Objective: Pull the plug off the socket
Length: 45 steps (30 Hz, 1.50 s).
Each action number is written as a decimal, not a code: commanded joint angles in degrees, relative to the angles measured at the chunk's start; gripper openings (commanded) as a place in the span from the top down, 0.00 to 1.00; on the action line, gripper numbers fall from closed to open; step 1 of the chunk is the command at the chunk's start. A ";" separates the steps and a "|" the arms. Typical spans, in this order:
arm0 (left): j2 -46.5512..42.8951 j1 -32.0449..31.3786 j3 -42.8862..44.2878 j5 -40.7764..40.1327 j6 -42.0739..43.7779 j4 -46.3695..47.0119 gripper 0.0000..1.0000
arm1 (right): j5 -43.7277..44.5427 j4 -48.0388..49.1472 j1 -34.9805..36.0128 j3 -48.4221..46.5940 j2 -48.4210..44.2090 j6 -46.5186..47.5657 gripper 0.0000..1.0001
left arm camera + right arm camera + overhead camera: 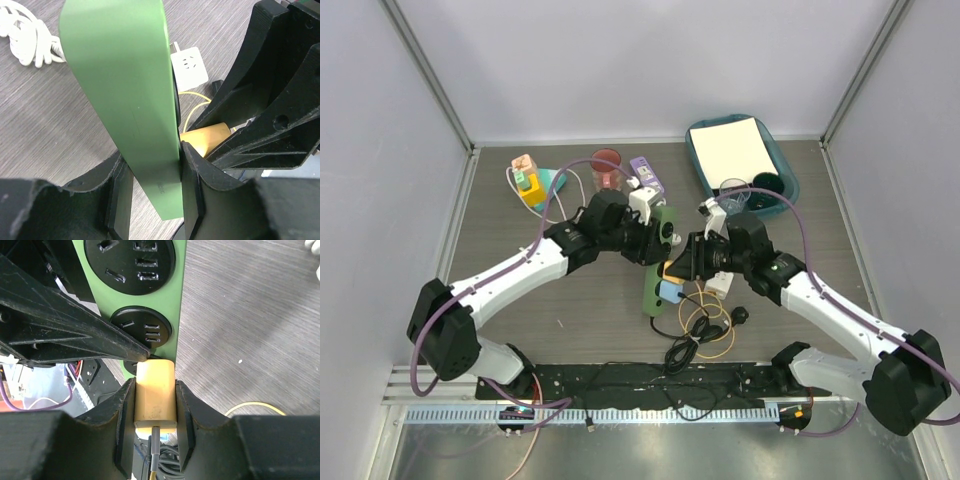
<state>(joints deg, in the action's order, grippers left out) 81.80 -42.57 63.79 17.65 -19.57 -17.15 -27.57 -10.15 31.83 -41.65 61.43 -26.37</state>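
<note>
The socket, a long green power strip (657, 262), is held up over mid-table and also shows in the left wrist view (125, 90) and the right wrist view (175, 300). My left gripper (658, 236) is shut on its far part, fingers (192, 190) pressed on both long sides. The pale-blue-and-white plug (670, 291) sits on the strip's near end. My right gripper (673, 268) is shut on a yellow cube plug (155, 397) that stands at the strip just below two empty black outlets (141, 326). A thin grey and yellow lead leaves the cube's back.
A white adapter (720, 283) lies right of the strip and shows in the left wrist view (190, 67). A black round plug (741, 315) with coiled yellow cable (705, 335) lies near. A purple strip (647, 176), red cup (606, 166), teal tray (705, 165) and coloured blocks (528, 180) stand behind.
</note>
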 commanded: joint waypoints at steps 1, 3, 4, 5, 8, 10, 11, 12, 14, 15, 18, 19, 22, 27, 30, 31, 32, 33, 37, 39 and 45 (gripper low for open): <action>1.87 3.89 -1.65 -20.90 8.23 -15.20 1.00 | -3.64 5.41 -1.52 -1.85 -2.63 -7.03 0.99; 2.22 3.89 -2.00 -22.65 7.80 -15.02 1.00 | -0.92 3.57 -0.29 -4.75 -2.46 -6.59 0.99; 2.40 3.89 -1.83 -23.09 7.80 -15.20 1.00 | 0.66 1.91 0.50 -6.15 -2.54 -5.02 0.99; 2.75 3.89 -1.74 -23.62 7.80 -15.46 1.00 | 2.42 -1.94 2.60 -9.21 -2.19 -1.79 0.99; 3.89 3.98 -1.30 -24.42 7.27 -16.16 1.00 | 7.35 -6.62 4.81 -12.57 -1.05 3.24 0.99; 4.77 4.07 -1.04 -24.16 7.01 -16.51 1.00 | 10.95 -6.73 7.09 -12.15 -0.87 3.78 0.99; 4.86 4.07 -0.86 -23.72 7.00 -16.52 1.00 | 11.74 -5.16 8.06 -10.66 -0.35 3.61 0.99; 4.86 4.07 -0.86 -23.28 7.00 -16.52 1.00 | 12.45 -4.62 10.24 -10.12 0.00 3.08 0.99; 4.34 4.07 -1.30 -23.45 7.09 -16.34 1.00 | 12.72 -2.69 11.14 -8.90 0.01 2.03 0.99; 4.07 4.07 -1.39 -23.71 7.70 -16.25 1.00 | 12.46 -2.07 11.14 -8.63 -0.69 1.68 0.99; 2.14 4.07 -2.09 -23.72 9.02 -15.29 1.00 | 14.21 -3.81 10.53 -10.46 -2.01 3.68 0.99; 1.44 4.07 -2.35 -22.67 10.24 -14.76 1.00 | 13.87 -4.43 9.48 -11.78 -2.10 4.91 0.99; -0.50 4.07 -3.23 -23.10 11.57 -12.82 1.00 | 8.16 -3.39 8.07 -11.36 -3.06 5.37 0.99; -0.15 4.07 -2.53 -25.21 11.75 -14.05 1.00 | 5.78 -3.03 7.54 -9.33 -4.21 5.89 0.99; -1.20 4.07 -2.70 -25.38 11.49 -14.41 1.00 | 5.51 -5.49 7.45 -9.85 -4.65 6.59 0.99; -1.20 4.07 -2.62 -25.38 11.40 -14.58 1.00 | 5.51 -6.97 7.45 -10.38 -4.48 6.77 0.99; -1.38 4.07 -2.44 -25.47 11.40 -14.93 1.00 | 5.86 -7.68 7.45 -10.73 -4.04 7.38 0.99; -1.47 4.07 -2.35 -26.52 11.40 -15.11 1.00 | 6.47 -8.39 7.45 -11.08 -3.86 7.65 0.99; -1.03 4.07 -1.82 -28.37 10.70 -16.34 1.00 | 8.76 -10.23 7.45 -15.38 -2.90 8.53 0.99; -0.77 4.07 -2.00 -28.72 10.26 -16.34 1.00 | 11.47 -10.68 7.37 -17.14 -1.84 8.62 0.99; 0.64 4.07 -2.17 -26.70 9.55 -16.43 1.00 | 14.21 -8.83 7.45 -14.35 -1.40 8.27 0.99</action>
<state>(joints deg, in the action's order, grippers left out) 82.83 -38.11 62.00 -5.80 -13.80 -31.40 -15.70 -19.90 39.29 -56.73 60.38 -18.55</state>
